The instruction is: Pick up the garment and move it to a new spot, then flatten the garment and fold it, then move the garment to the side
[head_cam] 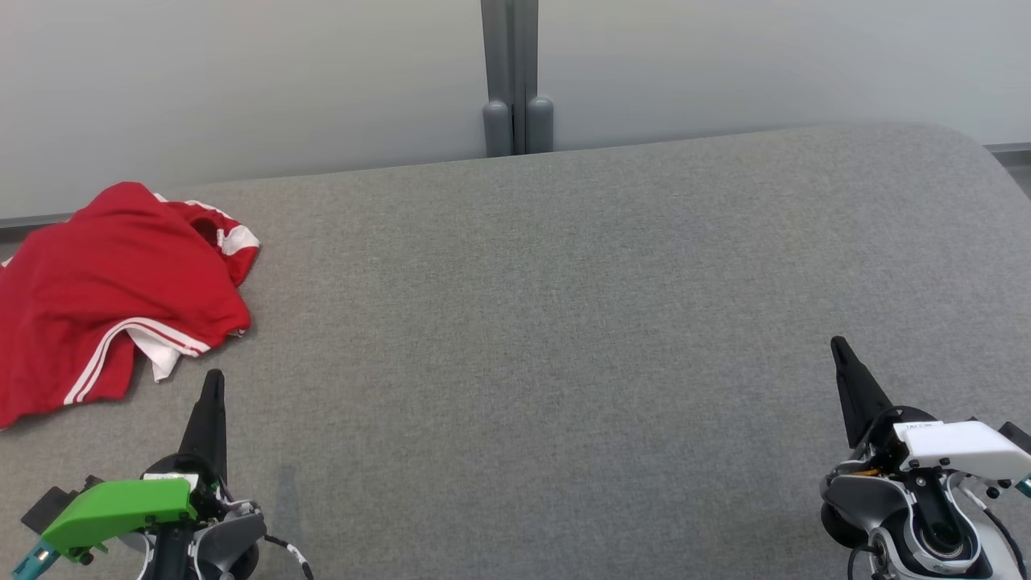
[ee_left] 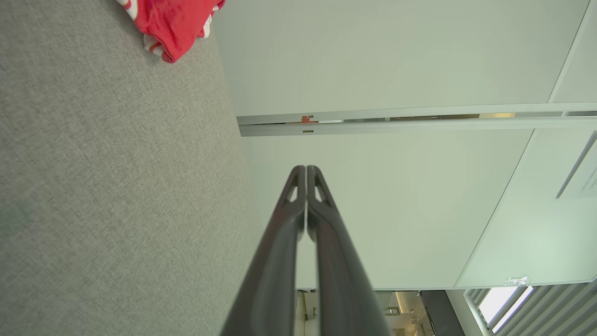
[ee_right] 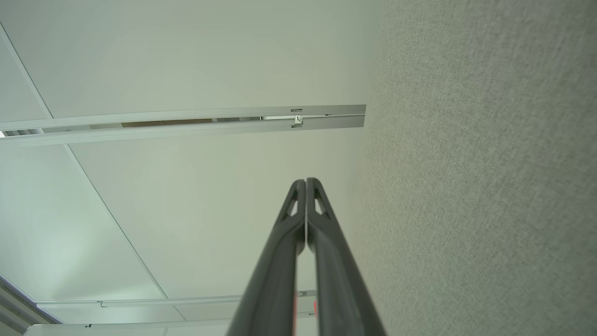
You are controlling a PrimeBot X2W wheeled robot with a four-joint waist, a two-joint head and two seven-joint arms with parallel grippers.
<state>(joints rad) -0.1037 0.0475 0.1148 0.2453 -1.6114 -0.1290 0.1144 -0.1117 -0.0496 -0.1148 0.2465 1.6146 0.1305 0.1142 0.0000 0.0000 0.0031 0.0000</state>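
The crumpled red-and-white jersey point(head_cam: 113, 282) lies at the far left of the grey fabric surface point(head_cam: 564, 322). The left gripper point(head_cam: 213, 379), near it, and the right gripper point(head_cam: 838, 348), well apart, are both closed and empty.

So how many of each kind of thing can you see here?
Shirt: 1, red with white stripes, crumpled
Grippers: 2, left gripper and right gripper, both shut and empty
Table: 1, grey
Total: 4
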